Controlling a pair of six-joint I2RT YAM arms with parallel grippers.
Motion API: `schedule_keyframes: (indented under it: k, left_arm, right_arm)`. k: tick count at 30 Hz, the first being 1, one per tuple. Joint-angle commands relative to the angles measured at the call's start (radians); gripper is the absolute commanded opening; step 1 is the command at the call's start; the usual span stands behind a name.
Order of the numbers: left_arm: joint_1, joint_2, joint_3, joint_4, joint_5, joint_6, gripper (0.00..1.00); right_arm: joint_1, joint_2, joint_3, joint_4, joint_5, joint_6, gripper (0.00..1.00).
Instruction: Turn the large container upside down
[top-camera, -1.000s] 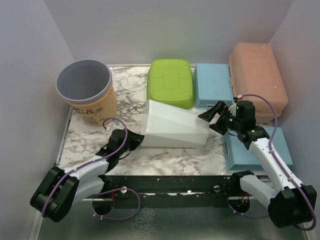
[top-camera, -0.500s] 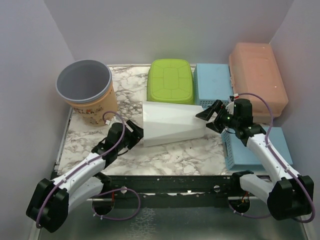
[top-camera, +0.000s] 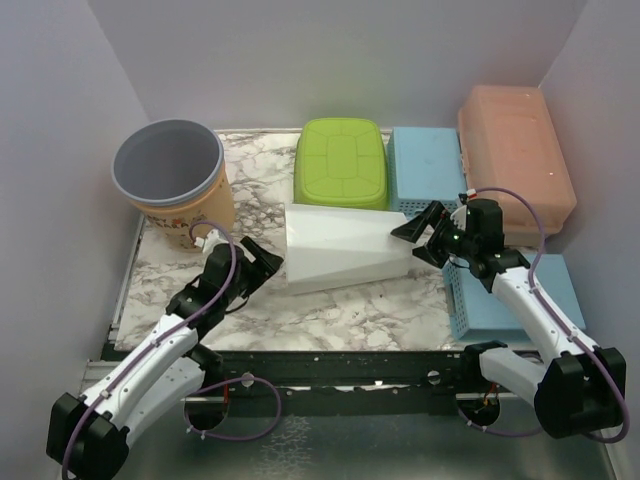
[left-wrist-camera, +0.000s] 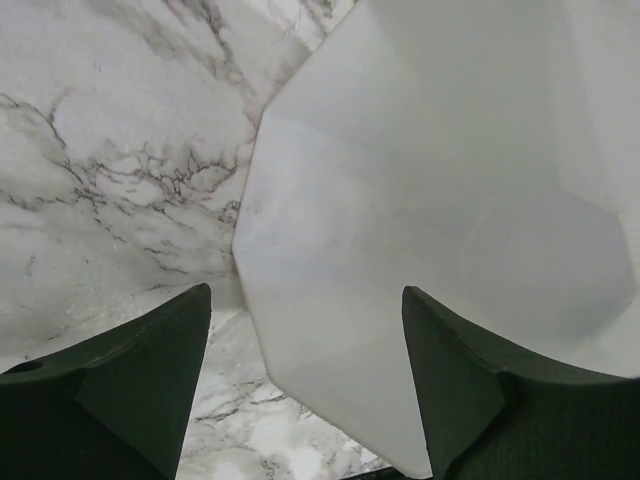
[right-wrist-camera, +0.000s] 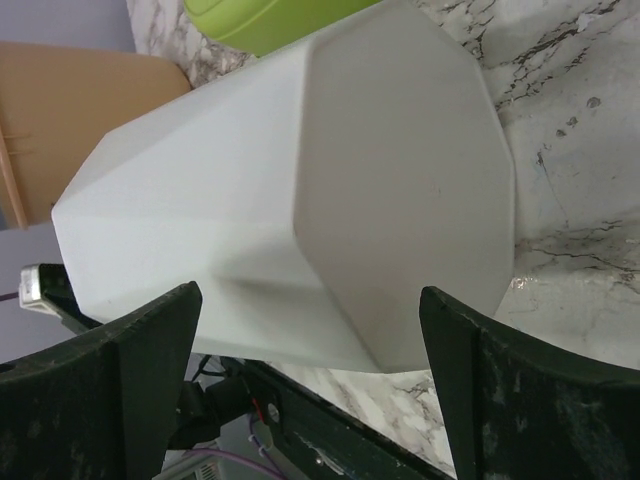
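Container (top-camera: 345, 250) on its side — axis left-right, mouth at left gripper (top-camera: 258, 274), base at right gripper (top-camera: 419, 238), both spread wide

Large container (top-camera: 345, 255) lying between left hand (top-camera: 265, 268) and right hand (top-camera: 418, 240), bucket (top-camera: 190, 215) behind-left, box (top-camera: 342, 165) directly behind

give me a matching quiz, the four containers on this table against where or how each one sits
Things:
1. white faceted plastic bin
2. tan round bucket with grey rim
3. lime green plastic box
4. salmon pink plastic box

Places or states:
a. far right, by the wall
b. back left, upright, mouth up
c. centre, lying on its side
d. back centre

Pairs: 1-c, 2-b, 3-d, 4-a
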Motion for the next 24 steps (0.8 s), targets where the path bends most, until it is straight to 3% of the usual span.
schedule_keyframes:
  k: [1, 12, 22, 24]
  left_arm:
    - [-0.002, -0.044, 0.091, -0.104, -0.112, 0.044, 0.79]
    - [-0.001, -0.064, 0.315, -0.128, -0.15, 0.168, 0.86]
    - [-0.001, 0.1, 0.42, -0.07, 0.118, 0.311, 0.91]
    - [-0.001, 0.122, 0.423, -0.038, 0.176, 0.321, 0.91]
  right_arm:
    - [-0.004, 0.021, 0.026, -0.01, 0.026, -0.023, 0.95]
    - [-0.004, 0.043, 0.064, -0.005, 0.027, -0.038, 0.95]
    - [-0.005, 0.042, 0.039, 0.068, -0.042, -0.029, 0.94]
    - [-0.005, 0.045, 0.031, 0.073, -0.052, -0.025, 0.85]
